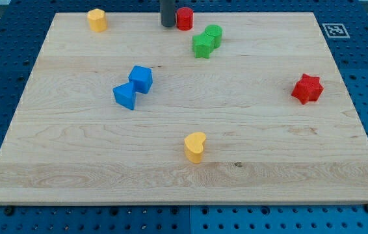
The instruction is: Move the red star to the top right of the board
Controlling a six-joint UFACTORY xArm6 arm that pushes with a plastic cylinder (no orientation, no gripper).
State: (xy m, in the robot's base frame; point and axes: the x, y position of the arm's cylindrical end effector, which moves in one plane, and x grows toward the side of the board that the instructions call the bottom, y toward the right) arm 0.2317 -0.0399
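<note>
The red star (307, 89) lies near the board's right edge, about mid-height. My tip (168, 25) stands near the view's top centre, just left of a red cylinder (184, 18) and nearly touching it. The tip is far to the upper left of the red star. The wooden board (249, 149) fills most of the view.
A green star (203, 46) and a green cylinder (214, 34) sit together right of and below the tip. Two blue blocks (140, 78) (125, 95) touch left of centre. A yellow heart (195, 147) is at bottom centre. A yellow block (97, 19) is at top left.
</note>
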